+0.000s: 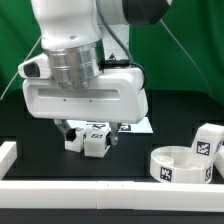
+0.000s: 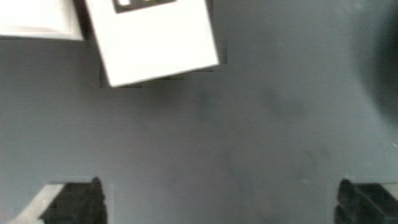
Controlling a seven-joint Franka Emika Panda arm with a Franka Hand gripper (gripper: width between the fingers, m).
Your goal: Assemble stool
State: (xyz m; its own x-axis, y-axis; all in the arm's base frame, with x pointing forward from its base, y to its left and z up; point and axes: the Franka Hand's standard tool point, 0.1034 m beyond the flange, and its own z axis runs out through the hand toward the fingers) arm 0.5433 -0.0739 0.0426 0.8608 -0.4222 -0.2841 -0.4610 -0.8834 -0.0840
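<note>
My gripper [image 1: 93, 133] hangs low over the black table with its jaws wide apart and nothing between them. In the wrist view the gripper [image 2: 222, 205] shows only bare table between its dark fingertips [image 2: 75, 200]. A white blocky stool leg [image 1: 95, 143] with a square tag lies on the table by the gripper. In the wrist view this leg [image 2: 157, 45] lies well clear of the fingertips. The low round seat [image 1: 180, 165] sits at the exterior view's right front. Another leg [image 1: 207, 141] stands in it, at its right side.
The marker board [image 1: 136, 125] lies behind the gripper, and a second white block's corner shows in the wrist view [image 2: 36, 18]. A long white rail [image 1: 100, 190] runs along the table's front. Another rail [image 1: 8, 152] stands at the exterior view's left.
</note>
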